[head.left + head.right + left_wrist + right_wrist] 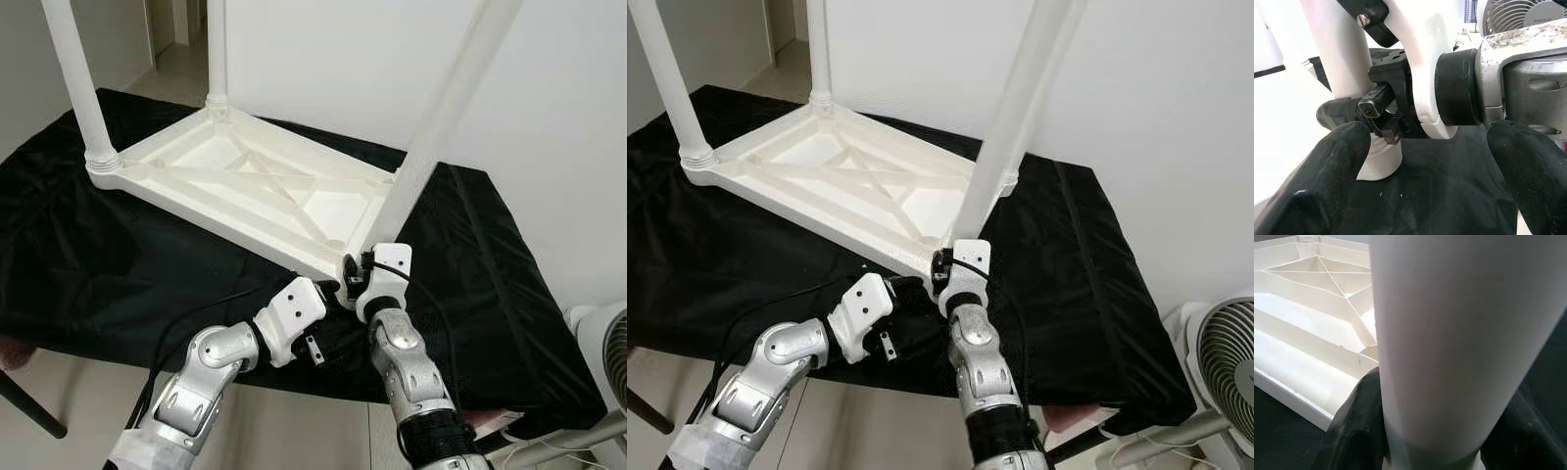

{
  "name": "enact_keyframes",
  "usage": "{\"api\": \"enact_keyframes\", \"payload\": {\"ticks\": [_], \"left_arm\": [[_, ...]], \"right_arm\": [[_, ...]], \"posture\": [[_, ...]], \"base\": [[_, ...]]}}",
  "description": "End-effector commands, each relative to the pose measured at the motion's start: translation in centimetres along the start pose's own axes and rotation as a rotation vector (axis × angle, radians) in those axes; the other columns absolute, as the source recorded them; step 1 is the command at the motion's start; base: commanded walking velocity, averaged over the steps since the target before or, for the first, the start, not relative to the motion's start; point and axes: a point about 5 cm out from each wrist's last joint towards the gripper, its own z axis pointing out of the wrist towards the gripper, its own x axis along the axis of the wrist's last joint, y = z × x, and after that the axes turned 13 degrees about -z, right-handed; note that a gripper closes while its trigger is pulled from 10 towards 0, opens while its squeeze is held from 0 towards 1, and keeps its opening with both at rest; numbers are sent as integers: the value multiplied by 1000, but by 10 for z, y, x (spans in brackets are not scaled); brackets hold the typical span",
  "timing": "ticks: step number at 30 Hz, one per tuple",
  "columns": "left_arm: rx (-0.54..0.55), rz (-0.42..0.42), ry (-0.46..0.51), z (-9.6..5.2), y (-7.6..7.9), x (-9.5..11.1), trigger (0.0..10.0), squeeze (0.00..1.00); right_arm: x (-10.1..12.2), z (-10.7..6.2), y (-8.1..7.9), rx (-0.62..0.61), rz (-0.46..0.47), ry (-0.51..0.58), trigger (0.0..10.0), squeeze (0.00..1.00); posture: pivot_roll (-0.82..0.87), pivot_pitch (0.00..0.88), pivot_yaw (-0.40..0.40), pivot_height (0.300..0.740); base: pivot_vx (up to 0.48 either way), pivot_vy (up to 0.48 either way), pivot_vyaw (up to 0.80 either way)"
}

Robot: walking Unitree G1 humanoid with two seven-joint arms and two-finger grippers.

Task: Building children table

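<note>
White tabletop (257,186) upturned, three legs; right tool (1430,431) grips leg (441,122).

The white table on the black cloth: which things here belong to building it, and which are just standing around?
Part of the job:
- upturned tabletop
- near leg, gripped low by the right gripper
- two far legs
- left gripper, open beside it

Just standing about:
- fan
- black cloth

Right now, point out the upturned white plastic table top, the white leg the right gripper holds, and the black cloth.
upturned white plastic table top (245,181), left eye view, ribbed underside.
white leg (431,147), left eye view, mid-shaft.
black cloth (470,284), left eye view, right part.
</note>
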Motion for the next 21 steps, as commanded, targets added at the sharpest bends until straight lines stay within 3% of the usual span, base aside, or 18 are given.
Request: {"api": "enact_keyframes", "payload": {"ticks": [1,6,7,8,17,18,21], "left_arm": [[12,1,6,3,3,1,10000,0],[10,2,4,3,3,1,10000,0],[13,2,4,2,3,1,10000,0],[15,1,5,2,2,1,10000,0],[18,-1,5,2,3,1,10000,0],[17,-2,5,2,3,1,10000,0],[16,-2,3,2,3,0,10000,0]], "right_arm": [[1,-4,5,-51,-25,0,10000,0],[3,-5,14,-77,-38,-4,10000,0],[2,-5,16,-76,-36,-3,10000,718],[3,-6,16,-70,-29,3,10000,1000],[7,-7,26,19,-6,22,10000,1000],[0,-8,33,131,-57,4,10000,0],[-4,-9,36,232,-71,12,10000,0]], "posture": [[5,0,-144,740],[8,0,-149,740],[9,0,-150,740],[12,0,-152,740],[11,0,-154,740],[7,0,-150,740],[6,0,-149,740]], "base": [[0,0,0],[0,0,0],[0,0,0],[0,0,0],[0,0,0],[0,0,0],[0,0,0]]}}
